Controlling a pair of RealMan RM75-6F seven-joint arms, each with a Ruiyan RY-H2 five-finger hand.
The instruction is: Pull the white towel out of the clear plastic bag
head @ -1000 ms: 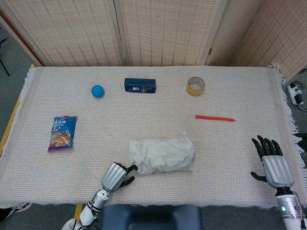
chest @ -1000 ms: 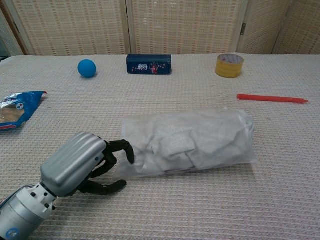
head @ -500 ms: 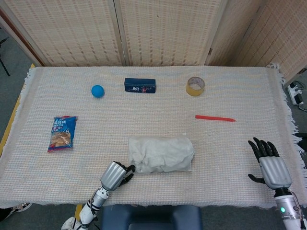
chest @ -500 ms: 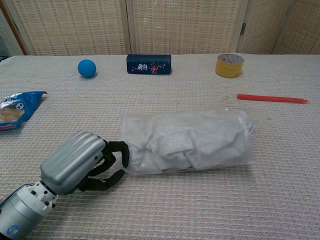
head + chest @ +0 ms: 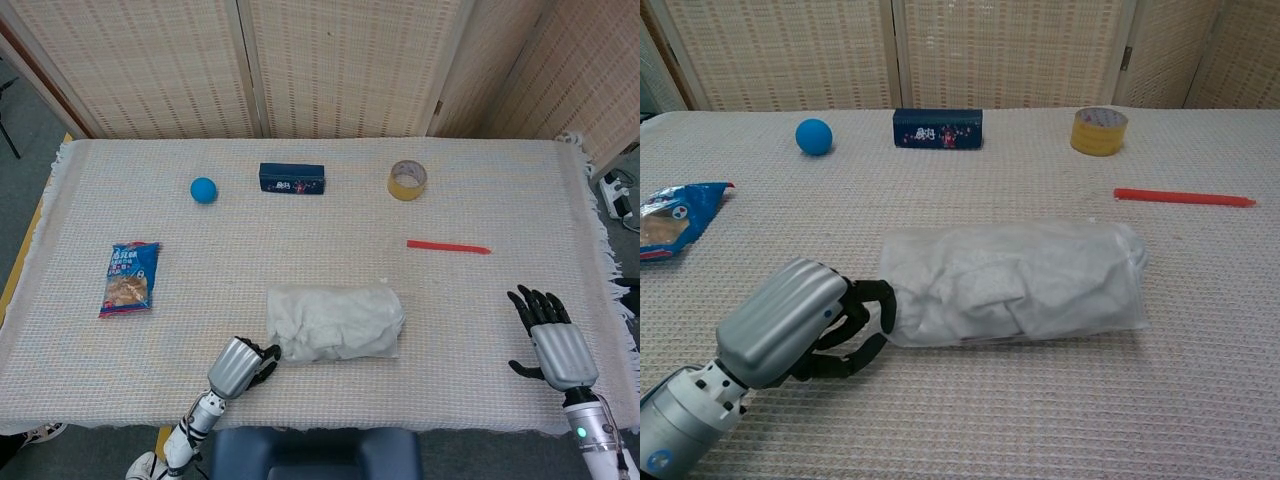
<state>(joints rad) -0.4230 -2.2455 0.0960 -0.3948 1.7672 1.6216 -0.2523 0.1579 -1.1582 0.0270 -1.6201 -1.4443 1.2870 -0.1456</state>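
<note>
The clear plastic bag (image 5: 335, 323) lies on its side near the table's front edge, stuffed with the crumpled white towel (image 5: 1015, 283). My left hand (image 5: 238, 367) is at the bag's left end, and in the chest view this left hand (image 5: 790, 335) has its dark fingers curled in around the bag's edge, gripping it. Whether the fingers also catch the towel I cannot tell. My right hand (image 5: 548, 340) hovers far to the right of the bag, fingers spread and holding nothing. It does not appear in the chest view.
At the back stand a blue ball (image 5: 204, 190), a dark blue box (image 5: 292, 179) and a tape roll (image 5: 407, 180). A red stick (image 5: 448, 246) lies right of centre. A blue snack packet (image 5: 130, 278) lies at the left. Woven cloth covers the table.
My left hand's fingers have curled in tighter on the bag's left end, and the bag has shifted slightly left. My right hand has drifted a little left.
</note>
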